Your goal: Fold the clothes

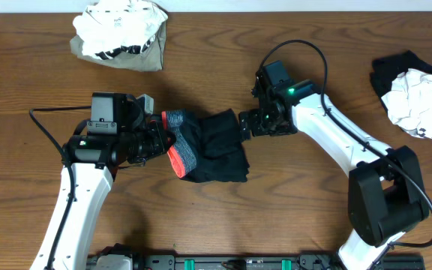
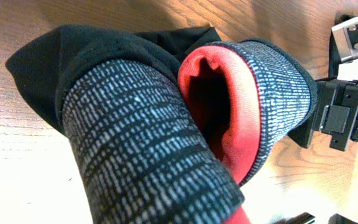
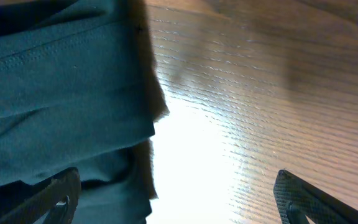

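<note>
- Where the two arms meet at the middle of the worktop [image 1: 313, 217], the black garment [image 1: 220, 146] lies crumpled on the wood. Its heathered grey band [image 1: 184, 150] and coral-red edge [image 1: 174, 160] are turned toward the left arm.
- The left fingers [image 1: 158, 139] are clamped fully together on that banded end. The left wrist view is filled with the band bunched up and its red lining gaping.
- The right fingers [image 1: 244, 124] stand spread wide at the garment's opposite end, gripping nothing. One tip sits over the dark cloth's edge, the other over bare wood.
- Farther right, a white garment [image 1: 424, 103] is heaped partly on a black one [image 1: 390, 71].
- At the far left, a white and olive-grey bundle [image 1: 122, 34] sits well apart.
</note>
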`<state>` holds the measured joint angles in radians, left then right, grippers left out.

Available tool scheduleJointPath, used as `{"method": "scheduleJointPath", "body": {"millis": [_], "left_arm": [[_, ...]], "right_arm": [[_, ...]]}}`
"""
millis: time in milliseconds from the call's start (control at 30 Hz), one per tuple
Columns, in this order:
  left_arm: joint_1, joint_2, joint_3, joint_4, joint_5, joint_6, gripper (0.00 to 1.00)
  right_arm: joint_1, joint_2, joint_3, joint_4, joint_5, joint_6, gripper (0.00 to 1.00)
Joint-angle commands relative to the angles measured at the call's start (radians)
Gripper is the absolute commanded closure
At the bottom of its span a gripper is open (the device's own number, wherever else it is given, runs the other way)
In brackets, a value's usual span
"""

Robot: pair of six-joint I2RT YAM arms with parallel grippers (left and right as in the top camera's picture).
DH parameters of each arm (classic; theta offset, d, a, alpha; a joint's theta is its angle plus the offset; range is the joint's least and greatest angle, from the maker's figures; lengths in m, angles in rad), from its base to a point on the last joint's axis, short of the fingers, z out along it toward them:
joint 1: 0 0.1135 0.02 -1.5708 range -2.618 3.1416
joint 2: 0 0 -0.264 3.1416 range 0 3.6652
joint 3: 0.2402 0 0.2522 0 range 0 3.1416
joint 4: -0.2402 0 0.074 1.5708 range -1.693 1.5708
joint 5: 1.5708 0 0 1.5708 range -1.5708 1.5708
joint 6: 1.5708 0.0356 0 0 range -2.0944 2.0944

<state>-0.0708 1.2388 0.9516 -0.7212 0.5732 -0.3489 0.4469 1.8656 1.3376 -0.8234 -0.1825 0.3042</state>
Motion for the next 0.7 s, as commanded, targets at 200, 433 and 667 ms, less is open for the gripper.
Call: {"method": "scheduleJointPath", "body": {"millis": [200, 433, 667], "left_arm": [[0.004, 0.034, 0.021, 0.041, 0.017, -0.078, 0.93], [0.004, 0.035, 0.021, 0.091, 0.017, -0.158, 0.93], [-0.029, 0.046, 0.021, 0.129, -0.047, -0.234, 0.93]], "right_arm": [[0.101, 0.103, -0.012, 0.056, 0.007, 0.100, 0.04], [0.141, 0.150, -0.012, 0.083, 0.010, 0.152, 0.05], [0.170, 0.149, -0.012, 0.096, -0.006, 0.153, 0.06]]}}
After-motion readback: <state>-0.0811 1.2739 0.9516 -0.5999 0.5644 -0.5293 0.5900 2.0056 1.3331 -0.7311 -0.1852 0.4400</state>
